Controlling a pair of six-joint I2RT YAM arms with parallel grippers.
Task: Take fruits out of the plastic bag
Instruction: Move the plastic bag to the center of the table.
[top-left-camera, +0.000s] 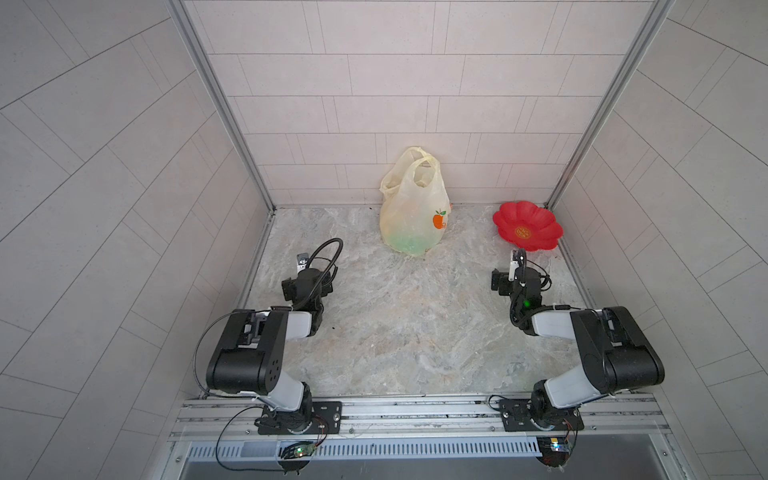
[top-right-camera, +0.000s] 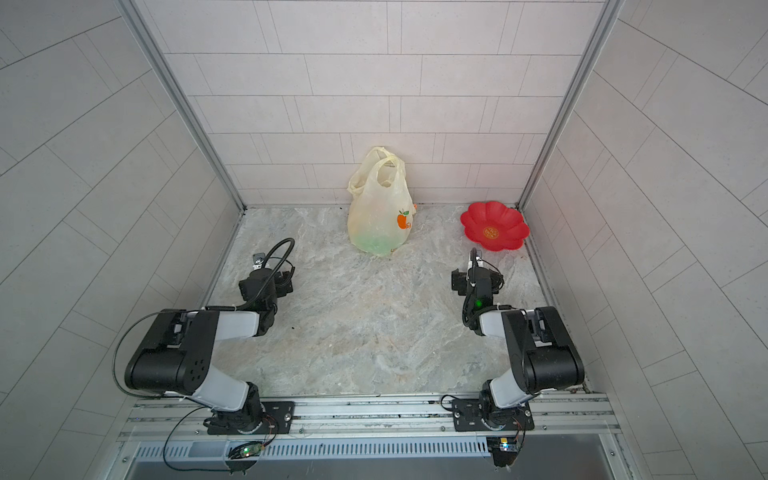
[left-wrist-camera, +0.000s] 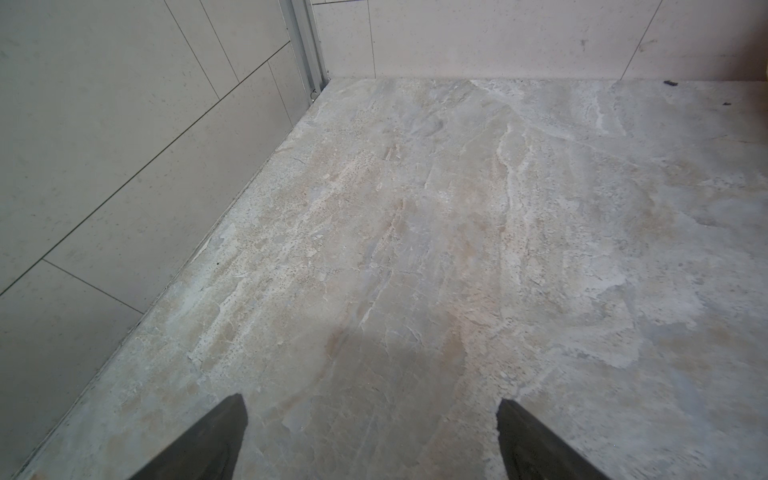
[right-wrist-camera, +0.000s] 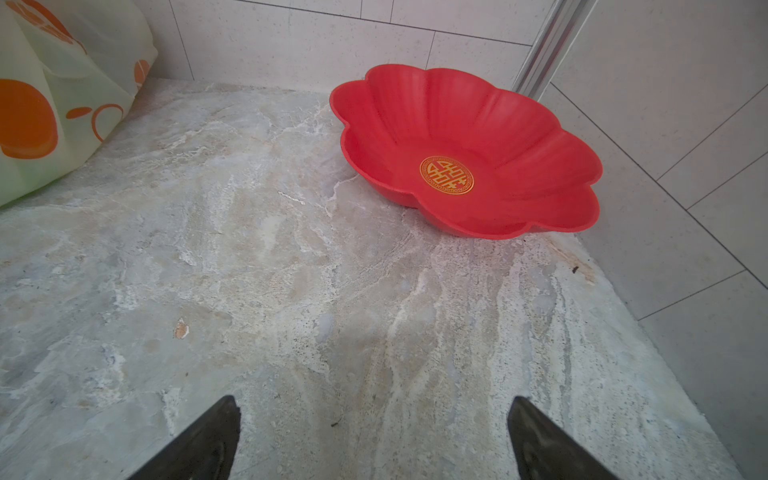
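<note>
The plastic bag (top-left-camera: 411, 208) (top-right-camera: 380, 210) stands upright at the back middle of the table, against the rear wall, its two loop handles raised. It is pale yellow with orange fruit prints. Of the fruits only a green blur (top-left-camera: 409, 243) shows through its lower part; the others are hidden inside. My left gripper (left-wrist-camera: 370, 415) is open over bare table at the left, well short of the bag. My right gripper (right-wrist-camera: 374, 415) is open and empty at the right. In the right wrist view the bag (right-wrist-camera: 50, 104) is off to one side.
A red flower-shaped plate (top-left-camera: 540, 220) (right-wrist-camera: 457, 108) lies empty in the back right corner, just beyond my right gripper. Tiled walls close in the table at the left, back and right, with aluminium posts (top-left-camera: 577, 137) in the corners. A metal rail (top-left-camera: 415, 409) carries both arm bases.
</note>
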